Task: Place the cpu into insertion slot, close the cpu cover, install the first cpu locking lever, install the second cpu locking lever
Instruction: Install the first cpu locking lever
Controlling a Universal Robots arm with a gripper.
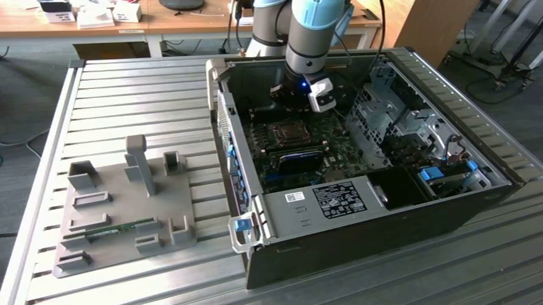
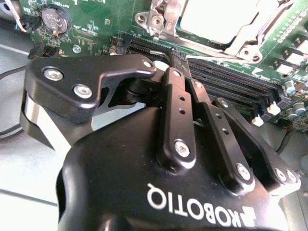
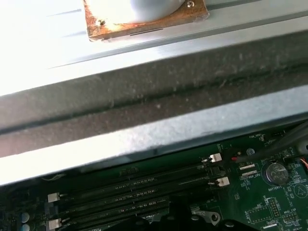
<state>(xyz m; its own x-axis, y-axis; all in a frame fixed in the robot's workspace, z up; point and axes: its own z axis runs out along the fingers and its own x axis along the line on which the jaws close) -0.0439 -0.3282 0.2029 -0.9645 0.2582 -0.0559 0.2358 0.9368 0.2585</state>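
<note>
My gripper [image 2: 177,57] hangs inside the open computer case [image 1: 222,121], just above the green board. Its two black fingers [image 2: 179,101] lie pressed together, shut with nothing visible between them. Their tips sit over the end of the long black memory slots [image 2: 231,77]. Just beyond the tips is the insertion slot [image 1: 289,133]. The cpu [image 2: 216,17] lies in it, showing a bright silver top. The silvery cpu cover [image 2: 252,36] frames the chip and looks to lie down around it. In the exterior view the gripper [image 1: 297,101] is at the far side of the slot.
The case's far wall [image 3: 154,110] stands close behind the gripper. A coin battery [image 2: 52,18] sits on the board beside it. A drive cage [image 1: 398,121] fills the exterior view's right of the case. A grey parts fixture [image 1: 119,203] stands on the slatted table at that view's left.
</note>
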